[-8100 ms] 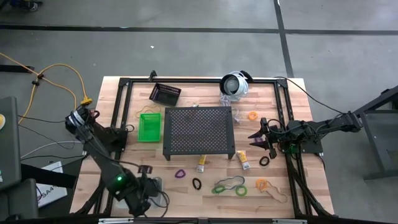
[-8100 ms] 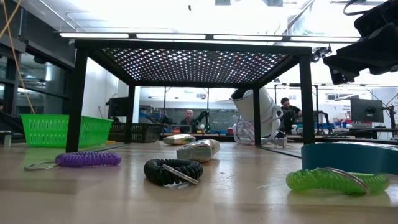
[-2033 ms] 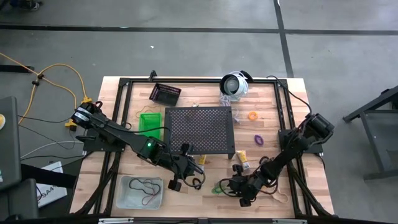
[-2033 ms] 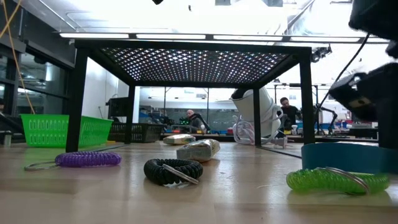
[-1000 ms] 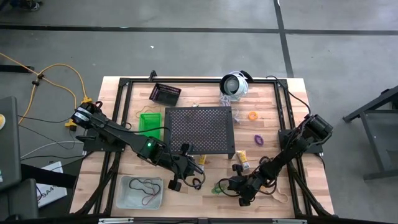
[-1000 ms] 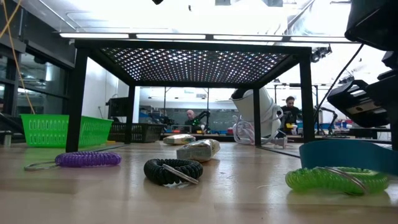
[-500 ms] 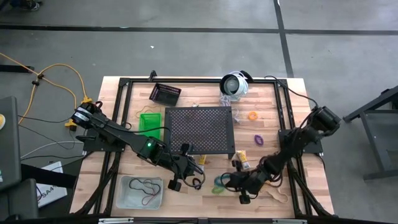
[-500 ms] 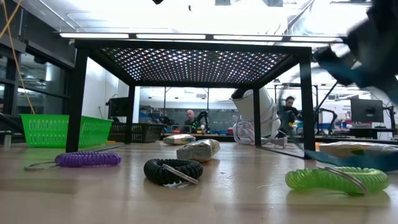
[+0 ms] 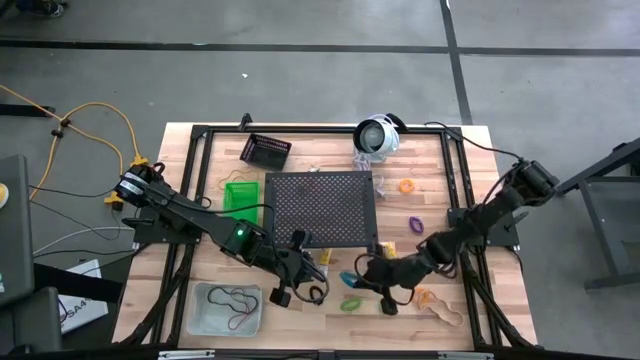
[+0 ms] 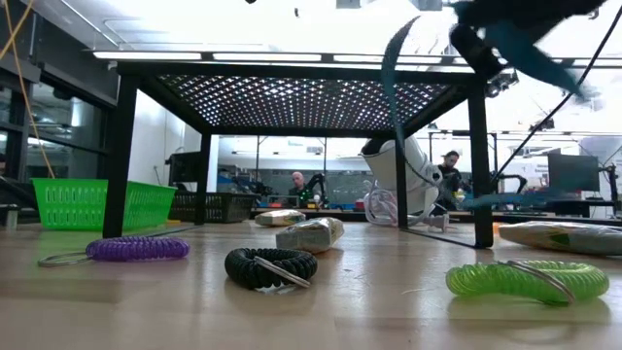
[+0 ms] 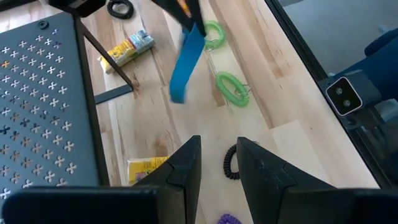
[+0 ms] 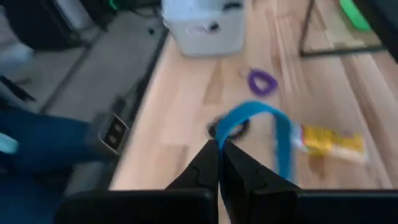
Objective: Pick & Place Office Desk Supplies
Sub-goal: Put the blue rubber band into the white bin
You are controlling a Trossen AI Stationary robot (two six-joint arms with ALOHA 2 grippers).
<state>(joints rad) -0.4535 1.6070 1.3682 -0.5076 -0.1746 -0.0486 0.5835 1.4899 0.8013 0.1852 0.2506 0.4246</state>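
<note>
Two grippers work near the table's front edge. Right gripper (image 9: 352, 279): jaws fully closed, pinching a wide blue band (image 12: 261, 134) that hangs as a flat flexible loop above the wood. Left gripper (image 9: 309, 273): fingers (image 11: 186, 163) parted by a narrow gap, nothing between them, hovering over a black coil (image 11: 231, 163). Compared with a second ago, the right arm has lifted and swung toward the table's middle, carrying the band off the surface, where it lay beside the green coil (image 10: 527, 280); the left arm has not moved. Purple coil (image 10: 136, 249) and black coil are ribbed spirals; the yellow tube (image 11: 128, 50) is flattened foil; the clear bin (image 9: 228, 307) holds thin bands.
</note>
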